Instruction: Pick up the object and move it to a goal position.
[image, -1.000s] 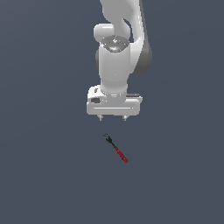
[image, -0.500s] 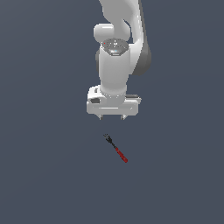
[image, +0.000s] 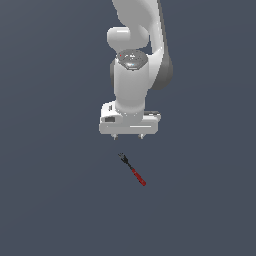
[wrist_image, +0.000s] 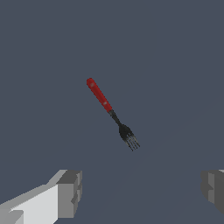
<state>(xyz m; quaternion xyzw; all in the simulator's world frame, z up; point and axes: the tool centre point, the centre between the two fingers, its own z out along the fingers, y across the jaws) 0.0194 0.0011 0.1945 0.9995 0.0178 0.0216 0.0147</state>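
I see the gripper (image: 128, 136) up in the air with its fingers (wrist_image: 69, 194) spread wide apart — holding nothing. The little fork (image: 132, 170) lies flat on the dark floor (image: 50, 200), near the gripper but not touching it — red handle, black prongs.

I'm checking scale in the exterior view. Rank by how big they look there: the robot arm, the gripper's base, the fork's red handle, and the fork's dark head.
1. Robot arm
2. Gripper base
3. Fork: red handle
4. Dark head, only slightly smaller than the handle; both are tiny, so that order is unsure.

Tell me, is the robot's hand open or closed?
Open: the hand shows its two fingers set wide apart, nothing between them.
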